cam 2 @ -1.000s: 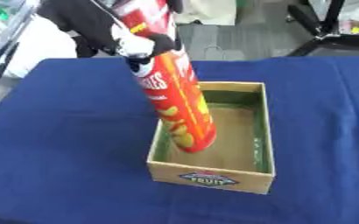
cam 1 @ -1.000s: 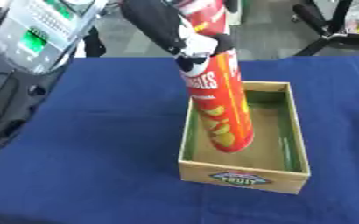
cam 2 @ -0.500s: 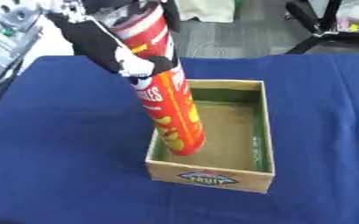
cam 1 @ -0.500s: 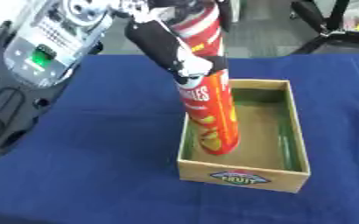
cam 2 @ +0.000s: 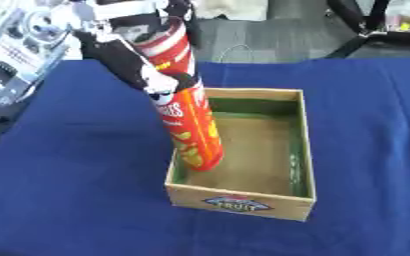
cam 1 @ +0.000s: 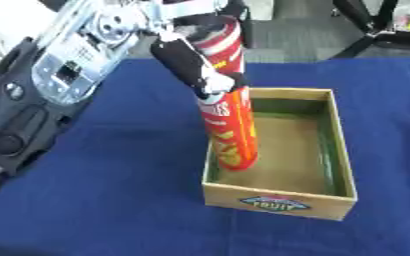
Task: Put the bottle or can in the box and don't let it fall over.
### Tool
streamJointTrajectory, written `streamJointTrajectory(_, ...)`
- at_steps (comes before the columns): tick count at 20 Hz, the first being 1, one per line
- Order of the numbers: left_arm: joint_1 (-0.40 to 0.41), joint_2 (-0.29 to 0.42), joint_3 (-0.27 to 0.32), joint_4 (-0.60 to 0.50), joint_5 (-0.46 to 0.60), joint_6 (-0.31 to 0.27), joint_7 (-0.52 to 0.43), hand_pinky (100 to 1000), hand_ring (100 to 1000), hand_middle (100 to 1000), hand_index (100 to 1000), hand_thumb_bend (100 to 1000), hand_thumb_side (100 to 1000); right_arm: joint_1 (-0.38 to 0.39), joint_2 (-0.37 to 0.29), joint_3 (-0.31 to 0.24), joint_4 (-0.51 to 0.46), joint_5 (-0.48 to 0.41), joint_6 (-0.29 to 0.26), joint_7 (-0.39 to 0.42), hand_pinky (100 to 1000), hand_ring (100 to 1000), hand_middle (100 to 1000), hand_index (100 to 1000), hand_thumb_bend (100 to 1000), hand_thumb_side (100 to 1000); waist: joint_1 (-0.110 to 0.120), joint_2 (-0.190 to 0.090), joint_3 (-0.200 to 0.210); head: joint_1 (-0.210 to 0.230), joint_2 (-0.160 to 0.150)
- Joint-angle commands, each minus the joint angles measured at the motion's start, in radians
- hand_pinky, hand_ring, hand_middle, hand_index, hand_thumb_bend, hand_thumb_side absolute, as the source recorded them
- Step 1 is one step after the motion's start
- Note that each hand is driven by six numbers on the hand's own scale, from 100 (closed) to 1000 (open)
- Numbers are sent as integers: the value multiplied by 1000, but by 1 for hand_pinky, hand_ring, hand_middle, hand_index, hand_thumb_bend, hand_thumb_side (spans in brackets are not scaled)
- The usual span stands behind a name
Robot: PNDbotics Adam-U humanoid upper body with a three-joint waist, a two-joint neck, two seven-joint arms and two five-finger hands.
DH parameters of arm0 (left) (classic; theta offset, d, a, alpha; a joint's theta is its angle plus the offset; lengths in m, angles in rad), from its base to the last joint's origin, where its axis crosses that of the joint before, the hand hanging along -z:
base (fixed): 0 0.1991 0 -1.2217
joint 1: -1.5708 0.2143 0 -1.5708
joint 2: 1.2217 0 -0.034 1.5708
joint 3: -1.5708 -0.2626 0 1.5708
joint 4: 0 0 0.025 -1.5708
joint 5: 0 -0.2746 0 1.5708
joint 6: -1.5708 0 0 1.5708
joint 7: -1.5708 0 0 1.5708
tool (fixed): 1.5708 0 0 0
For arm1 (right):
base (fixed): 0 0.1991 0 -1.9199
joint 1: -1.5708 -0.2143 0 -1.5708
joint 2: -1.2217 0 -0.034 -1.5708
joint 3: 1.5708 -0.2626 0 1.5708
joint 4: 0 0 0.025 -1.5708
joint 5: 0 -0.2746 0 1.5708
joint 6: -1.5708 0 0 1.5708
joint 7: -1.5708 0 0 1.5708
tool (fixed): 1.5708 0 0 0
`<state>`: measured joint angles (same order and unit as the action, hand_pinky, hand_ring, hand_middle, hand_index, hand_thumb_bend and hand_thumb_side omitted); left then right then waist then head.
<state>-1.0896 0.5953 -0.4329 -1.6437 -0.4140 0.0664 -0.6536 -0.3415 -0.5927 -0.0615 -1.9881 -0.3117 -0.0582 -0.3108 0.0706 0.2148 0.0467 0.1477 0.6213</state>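
Red tall can [cam 1: 229, 125], base inside cardboard box [cam 1: 283, 196], near left wall, slightly tilted; left hand [cam 1: 194, 67] fingers wrapped round upper half. Risk: toppling if released while leaning.

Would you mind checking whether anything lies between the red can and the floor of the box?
Nothing visible does. The left hand is curled round the upper part of the red can, whose base is already down inside the cardboard box, near its left wall. The rest of the box's floor looks bare.
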Motion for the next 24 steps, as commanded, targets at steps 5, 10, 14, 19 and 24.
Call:
streamJointTrajectory(5, -33, -18, 17, 22, 3, -11, 23, 100, 270, 385, 289, 145, 100, -11, -6, -11, -12, 7, 4, 1, 929, 695, 690, 997, 100, 792, -2, -12, -6, 6, -16)
streamJointTrajectory(10, -61, -65, 17, 62, -22, -17, 36, 100, 296, 404, 314, 199, 100, -13, -3, -8, -12, 6, 8, 5, 929, 694, 689, 997, 100, 794, 1, -11, -13, 9, -19)
streamJointTrajectory(14, -65, -77, 8, 78, -83, -50, 22, 780, 815, 760, 683, 378, 211, -13, -1, -8, -12, 6, 10, 6, 930, 695, 689, 998, 100, 797, 5, -12, -15, 9, -23)
streamJointTrajectory(19, -60, -80, 12, 100, -130, -94, 11, 1000, 980, 954, 877, 645, 665, -13, 0, -8, -12, 4, 12, 7, 930, 695, 689, 998, 100, 797, 8, -15, -15, 10, -26)
streamJointTrajectory(24, -58, -85, 17, 107, -134, -108, 23, 1000, 977, 958, 881, 702, 723, -13, 0, -10, -12, 2, 10, 5, 929, 696, 689, 998, 100, 795, 6, -18, -17, 12, -26)
